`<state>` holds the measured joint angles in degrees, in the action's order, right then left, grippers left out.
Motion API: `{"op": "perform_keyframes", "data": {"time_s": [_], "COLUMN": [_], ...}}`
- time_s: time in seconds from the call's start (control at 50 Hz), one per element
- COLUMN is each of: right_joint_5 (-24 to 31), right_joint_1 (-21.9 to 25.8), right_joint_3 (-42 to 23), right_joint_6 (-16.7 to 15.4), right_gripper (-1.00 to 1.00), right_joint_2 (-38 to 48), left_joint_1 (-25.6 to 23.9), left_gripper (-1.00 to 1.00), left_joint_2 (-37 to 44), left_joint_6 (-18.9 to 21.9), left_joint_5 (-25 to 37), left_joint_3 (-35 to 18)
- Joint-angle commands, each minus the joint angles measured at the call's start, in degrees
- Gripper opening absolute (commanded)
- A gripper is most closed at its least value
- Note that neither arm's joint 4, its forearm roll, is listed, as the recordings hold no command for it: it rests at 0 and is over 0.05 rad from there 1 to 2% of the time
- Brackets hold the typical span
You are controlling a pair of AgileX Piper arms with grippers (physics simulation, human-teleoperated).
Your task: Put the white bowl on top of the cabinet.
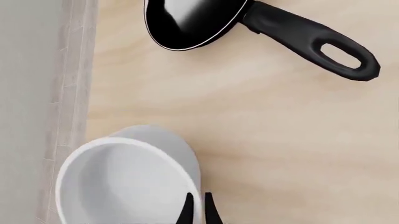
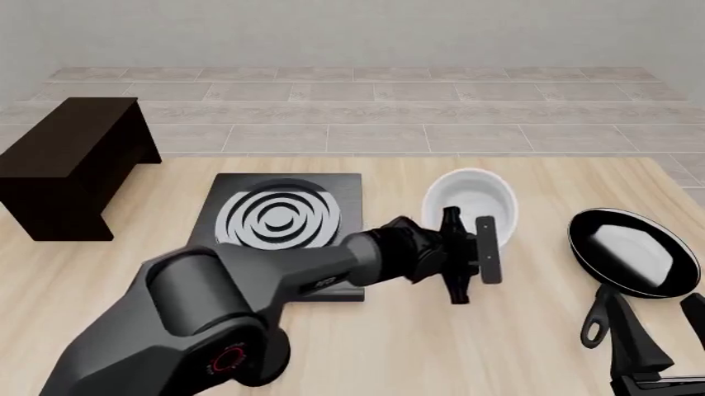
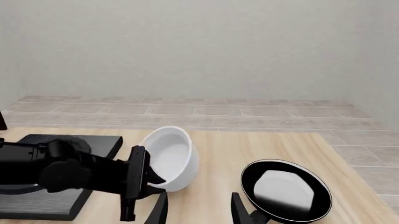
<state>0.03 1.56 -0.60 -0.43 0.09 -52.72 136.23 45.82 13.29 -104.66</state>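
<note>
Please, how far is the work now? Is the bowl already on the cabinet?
Not yet. The left gripper has reached the white bowl and pinches its rim, tilting it off the table. Carrying it across the stove and setting it on the cabinet remains. The right gripper is open and idle.

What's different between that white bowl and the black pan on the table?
The glossy white bowl is deep with tall walls and no handle; the black frying pan is shallow with a long black handle. The bowl is tipped on its side, its wall between the left gripper fingers; the pan lies flat and untouched. Both are round, but only the pan sits on the light wooden table.
</note>
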Motion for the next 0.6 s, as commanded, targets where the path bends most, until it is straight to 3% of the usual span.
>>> {"op": "perform_keyframes", "data": {"time_s": [0.02,0.14,0.26,0.6], "right_joint_5": [0.2,0.1,0.2,0.1], "right_joint_1": [0.0,0.0,0.0,0.0], "right_joint_3": [-0.2,-0.1,-0.2,-0.1], "right_joint_6": [0.0,0.0,0.0,0.0], "right_gripper": [1.00,1.00,1.00,1.00], "right_joint_2": [0.0,0.0,0.0,0.0], "left_joint_1": [1.5,3.3,4.7,4.8], "left_gripper": [-1.00,-1.00,-1.00,-1.00], "left_joint_2": [-1.4,-1.8,-3.2,-13.0], "left_joint_6": [4.6,7.5,7.9,5.2], "left_joint_5": [-4.0,-5.7,-7.8,-15.2], "left_joint_3": [5.7,6.9,8.2,18.2]}}
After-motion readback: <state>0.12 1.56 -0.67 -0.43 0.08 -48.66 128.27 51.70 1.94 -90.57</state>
